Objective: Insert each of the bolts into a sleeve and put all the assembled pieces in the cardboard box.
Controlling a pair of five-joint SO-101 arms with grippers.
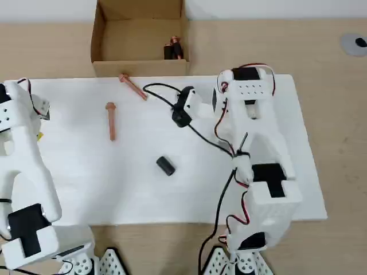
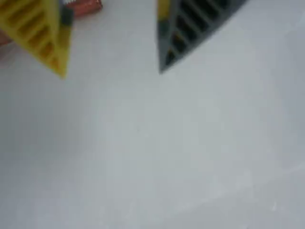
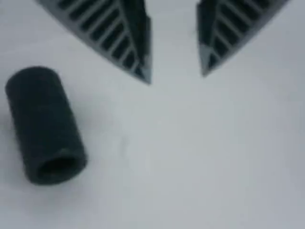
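My right jaws stand released, the two dark ribbed tips apart with nothing held and bare white sheet (image 3: 200,162) between them. The black sleeve (image 3: 45,126) lies on its side on that sheet just beside one tip. It is outside the gap and touches neither tip, and its open end is turned toward my wrist camera. In the high view it lies alone near the middle of the sheet, between my right arm (image 1: 269,172) and my left arm (image 1: 23,172).

My left jaws are released too, one yellow tip and one dark tip wide apart over the sheet, gripping nothing. Just past the yellow tip a copper-coloured bolt end (image 2: 85,6) shows on the sheet, outside the gap. I cannot tell which bolt it belongs to.

From above, two bolts lie loose on the sheet, on my left arm's side of the sleeve. The straight bolt (image 1: 111,121) lies with its head toward the cardboard box (image 1: 140,69). The slanted bolt (image 1: 133,86) lies beyond it at the sheet's far edge, just beside the box's near wall.

The box stands open-topped on the desk (image 1: 332,114) past the sheet, well apart from both pairs of jaws. Inside it two assembled pieces (image 1: 174,48) — each a bolt in a dark sleeve — rest near the wall on my right arm's side.
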